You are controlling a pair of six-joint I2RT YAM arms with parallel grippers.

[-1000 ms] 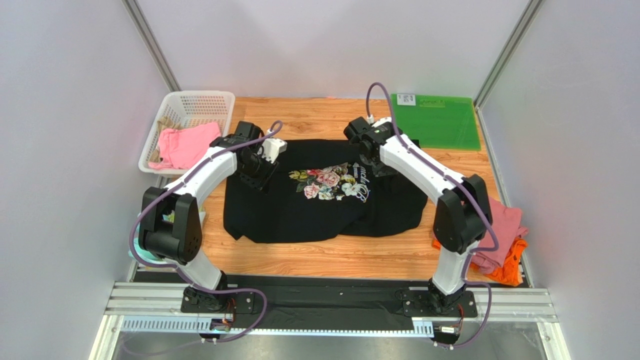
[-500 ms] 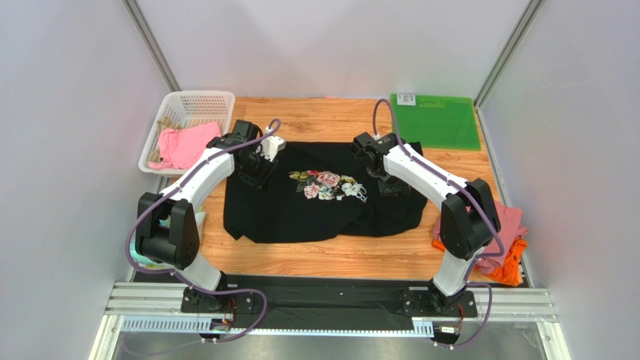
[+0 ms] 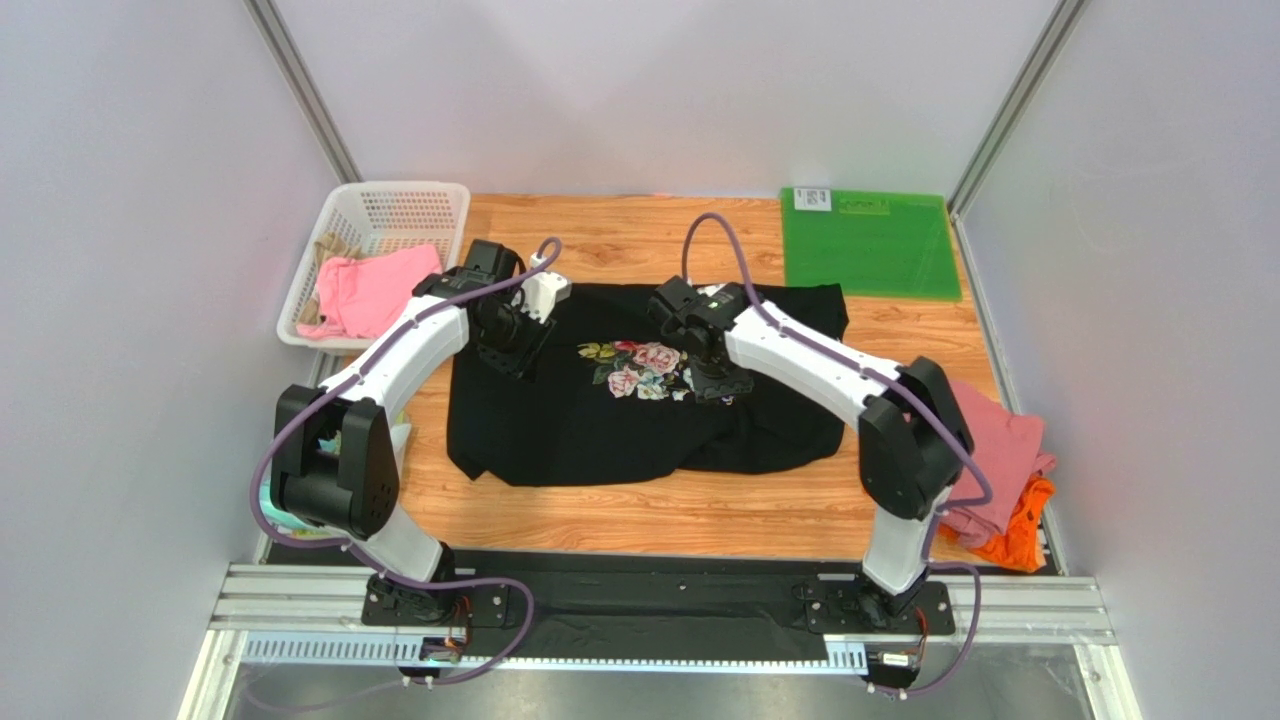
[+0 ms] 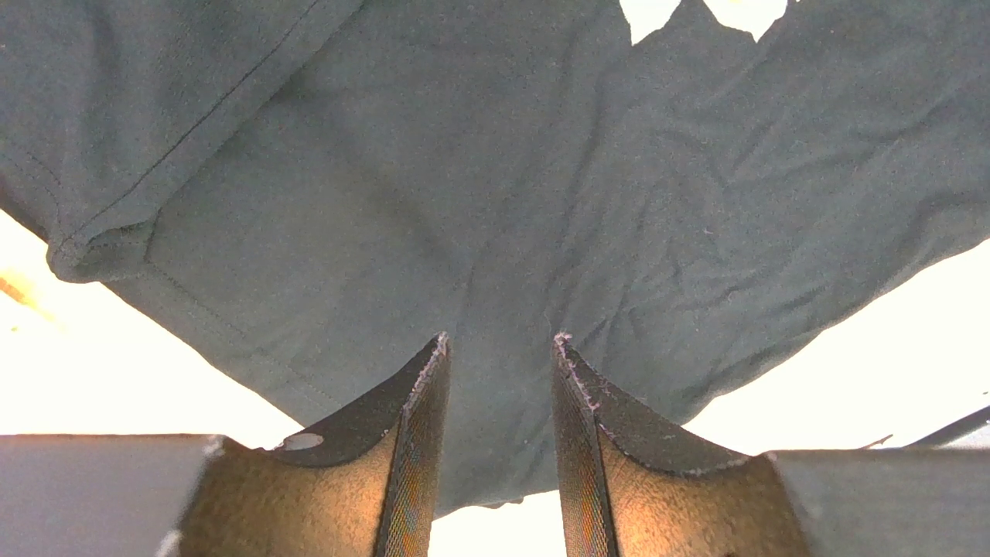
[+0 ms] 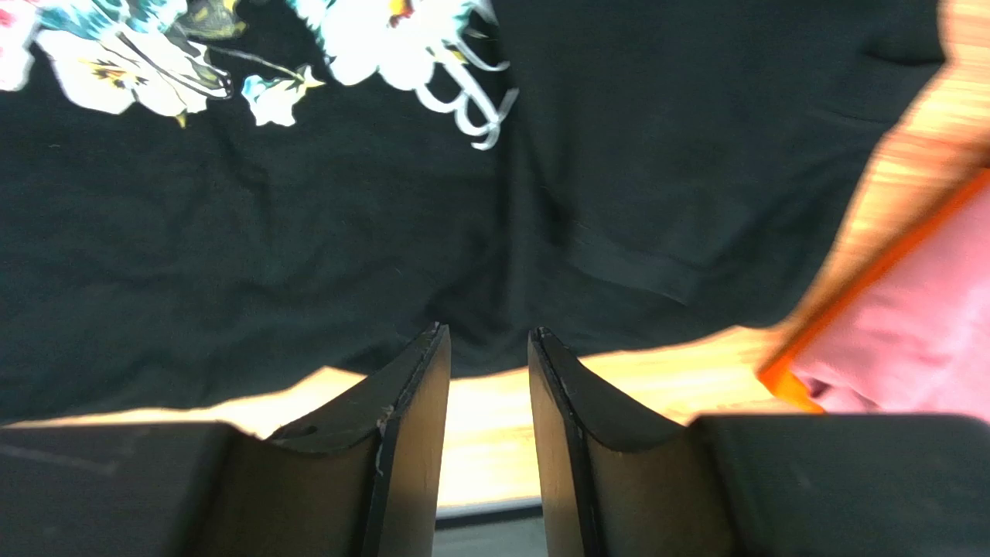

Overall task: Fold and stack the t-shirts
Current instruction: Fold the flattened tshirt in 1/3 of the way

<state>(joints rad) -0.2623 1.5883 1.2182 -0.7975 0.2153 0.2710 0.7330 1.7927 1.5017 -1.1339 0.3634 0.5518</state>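
Observation:
A large black t-shirt (image 3: 601,428) with a floral chest print (image 3: 649,368) lies spread on the wooden table. My left gripper (image 3: 508,342) hovers over its upper left part, open, with black cloth (image 4: 500,209), its edge and a bit of bare table behind the gap between the left gripper's (image 4: 500,339) fingers. My right gripper (image 3: 712,375) hangs just right of the print, open and empty; past this right gripper (image 5: 488,332) the wrist view shows the shirt's hem (image 5: 349,232) and bare wood. A dusty-pink shirt (image 3: 1007,435) lies on an orange one (image 3: 1025,537) at the right edge. Another pink shirt (image 3: 368,288) sits in the basket.
A white slatted basket (image 3: 394,207) stands at the back left. A stiff green mat (image 3: 872,243) lies at the back right corner. Grey walls close in the table on three sides. Bare wood (image 3: 646,518) runs along the near edge.
My right gripper has opened and swung left from the shirt's upper right part to beside the floral print. The left arm has stayed still.

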